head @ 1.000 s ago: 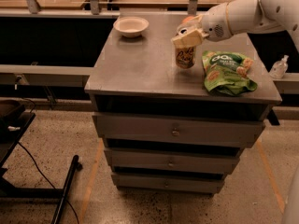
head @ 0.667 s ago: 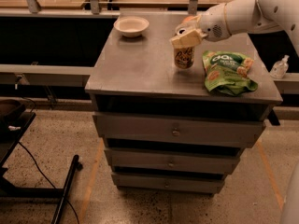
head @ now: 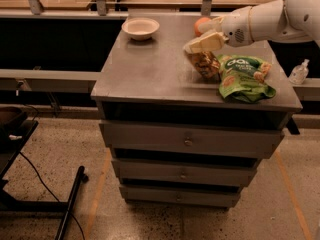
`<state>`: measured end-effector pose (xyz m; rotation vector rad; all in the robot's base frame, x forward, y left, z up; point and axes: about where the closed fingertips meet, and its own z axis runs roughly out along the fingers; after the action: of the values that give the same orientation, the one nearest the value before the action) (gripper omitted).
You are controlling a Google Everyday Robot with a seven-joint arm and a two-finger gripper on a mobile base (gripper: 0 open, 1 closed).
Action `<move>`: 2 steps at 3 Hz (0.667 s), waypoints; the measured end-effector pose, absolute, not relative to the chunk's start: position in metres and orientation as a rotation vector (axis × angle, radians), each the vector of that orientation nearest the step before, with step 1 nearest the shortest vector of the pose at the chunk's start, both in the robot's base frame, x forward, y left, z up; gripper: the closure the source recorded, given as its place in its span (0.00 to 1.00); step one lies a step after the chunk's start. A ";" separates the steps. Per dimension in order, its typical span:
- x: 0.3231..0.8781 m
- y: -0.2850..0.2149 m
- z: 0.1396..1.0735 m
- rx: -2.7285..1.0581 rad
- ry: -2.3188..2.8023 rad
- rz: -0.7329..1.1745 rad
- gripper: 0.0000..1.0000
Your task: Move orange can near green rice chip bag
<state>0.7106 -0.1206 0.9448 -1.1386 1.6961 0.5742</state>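
Note:
The orange can (head: pixel 205 64), orange-gold with dark print, is tilted on the grey cabinet top (head: pixel 150 69), its right side touching the left edge of the green rice chip bag (head: pixel 242 77). My gripper (head: pixel 203 43) reaches in from the right on a white arm and is open at the can's top. The can's silver top is hidden by the pale fingers (head: pixel 196 45). The bag lies flat near the cabinet's right front corner.
A white bowl (head: pixel 140 28) sits at the back left of the cabinet top. A round orange fruit (head: pixel 201 24) sits at the back behind the gripper. A sanitizer bottle (head: pixel 299 73) stands off to the right. Drawers (head: pixel 187 141) are below, with a counter behind.
The gripper has opened at the can. The can now leans against the green bag.

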 end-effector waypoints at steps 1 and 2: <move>0.711 -0.119 0.944 -1.140 1.696 0.577 0.00; 0.711 -0.119 0.944 -1.140 1.696 0.578 0.00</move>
<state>0.7109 -0.1188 0.9437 -1.1404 1.6960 0.5776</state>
